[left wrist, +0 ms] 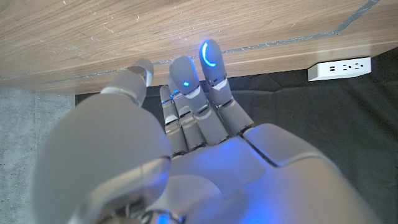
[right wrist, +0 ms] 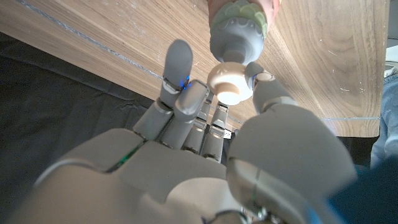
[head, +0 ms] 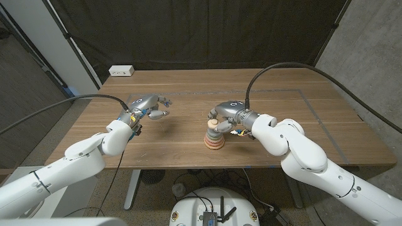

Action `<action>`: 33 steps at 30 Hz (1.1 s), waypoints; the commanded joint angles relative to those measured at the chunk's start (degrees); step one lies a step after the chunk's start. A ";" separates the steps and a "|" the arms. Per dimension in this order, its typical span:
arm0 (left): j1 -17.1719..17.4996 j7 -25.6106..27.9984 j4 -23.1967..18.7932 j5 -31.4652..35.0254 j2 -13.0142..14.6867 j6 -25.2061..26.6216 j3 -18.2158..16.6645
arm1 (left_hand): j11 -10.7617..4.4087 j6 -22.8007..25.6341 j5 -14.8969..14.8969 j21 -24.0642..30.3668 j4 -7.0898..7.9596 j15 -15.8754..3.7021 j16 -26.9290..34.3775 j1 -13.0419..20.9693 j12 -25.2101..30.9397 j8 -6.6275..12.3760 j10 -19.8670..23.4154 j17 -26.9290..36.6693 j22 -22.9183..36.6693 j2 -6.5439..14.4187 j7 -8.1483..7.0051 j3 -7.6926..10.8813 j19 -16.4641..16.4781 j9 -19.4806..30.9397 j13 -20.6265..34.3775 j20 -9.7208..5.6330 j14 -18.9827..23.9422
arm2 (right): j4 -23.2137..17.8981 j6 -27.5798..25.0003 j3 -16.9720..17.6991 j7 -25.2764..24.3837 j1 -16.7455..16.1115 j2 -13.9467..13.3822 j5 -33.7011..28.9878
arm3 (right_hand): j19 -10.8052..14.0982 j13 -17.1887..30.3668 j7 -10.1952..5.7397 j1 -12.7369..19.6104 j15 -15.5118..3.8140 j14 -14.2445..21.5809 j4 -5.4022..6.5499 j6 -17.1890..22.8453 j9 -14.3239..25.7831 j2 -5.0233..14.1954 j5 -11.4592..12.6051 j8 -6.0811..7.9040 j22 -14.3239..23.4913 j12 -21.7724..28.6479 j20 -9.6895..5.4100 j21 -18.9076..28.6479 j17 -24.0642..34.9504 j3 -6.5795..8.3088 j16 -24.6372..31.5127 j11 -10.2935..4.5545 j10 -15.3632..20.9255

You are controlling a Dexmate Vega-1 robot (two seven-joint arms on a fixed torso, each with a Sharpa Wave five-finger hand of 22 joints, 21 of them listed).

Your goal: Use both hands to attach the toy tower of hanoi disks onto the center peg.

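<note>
Disks (head: 213,142) sit stacked on the peg near the tabletop (head: 188,85) front edge, center-right, pastel rings widest at the bottom. My right robot hand (head: 227,113) is over the stack top, a small cream disk (right wrist: 228,83) pinched between thumb and a fingertip, other fingers spread past it. In the right wrist view that cream piece sits right at the top of the stack (right wrist: 239,25); can't tell if it's fully seated or just touching.

My left robot hand (head: 149,105) hovers well apart to the left over bare wood, fingers extended and apart, holding nothing. Left wrist view shows its fingertips (left wrist: 211,57) pointing at the tabletop's far edge, white power strip (left wrist: 339,67) beyond.

Handling guess: disks look like rigid, light wood or plastic with smooth rounded edges, so a bit slippery in a pinch and easy to tilt. Best hold is on the rim, opposite sides, keeping the hole level over the peg. The stack base looks light too, and a sideways push could likely slide or tip it, so pressure should go straight down. Left robot hand is free to steady the base at the bottom ring if needed.
</note>
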 commanded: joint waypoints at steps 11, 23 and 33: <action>-0.69 -0.31 0.71 -0.31 -0.27 -0.28 0.42 | -0.45 -0.02 0.08 0.20 0.08 -0.02 0.08 0.09 0.05 0.16 0.22 0.18 -0.05 -0.60 -0.07 -0.20 0.54 0.25 -0.02 -6.51 0.40 | 2.40 -0.18 -1.52 0.45 0.56 1.07 -1.08 | -0.19 0.68 -0.15 4.21 -0.18 0.40 1.22 0.75 0.06 3.57 0.57 0.19 -0.02 0.03 -1.00 0.33 0.15 1.53 0.00 -3.83 4.01; -1.09 -0.47 0.97 -0.32 -0.46 -0.12 0.90 | -0.54 0.08 0.12 0.18 0.10 -0.02 0.01 0.06 0.04 0.20 0.18 0.15 -0.04 -0.58 -0.09 -0.25 0.49 0.25 -0.03 -6.50 0.33 | 2.79 -0.11 -1.89 0.83 0.58 0.93 -2.07 | -0.22 0.74 -0.40 4.21 -0.18 0.37 1.20 0.75 0.05 3.57 0.63 0.11 -0.01 0.02 -0.99 0.42 0.16 1.52 0.00 -3.93 4.11; -1.99 -0.72 1.44 -0.31 -0.79 -0.42 1.62 | -0.51 0.11 0.27 0.20 0.12 -0.02 0.03 0.09 0.12 0.20 0.21 0.23 -0.05 -0.44 -0.08 -0.27 0.48 0.23 0.10 -6.50 0.43 | 2.65 -0.17 -1.72 0.74 0.19 1.05 -2.27 | -0.33 0.69 -0.52 4.16 -0.18 0.34 1.21 1.23 0.04 3.57 0.69 0.23 -0.08 -0.01 -0.99 0.42 0.16 1.49 0.00 -4.07 4.34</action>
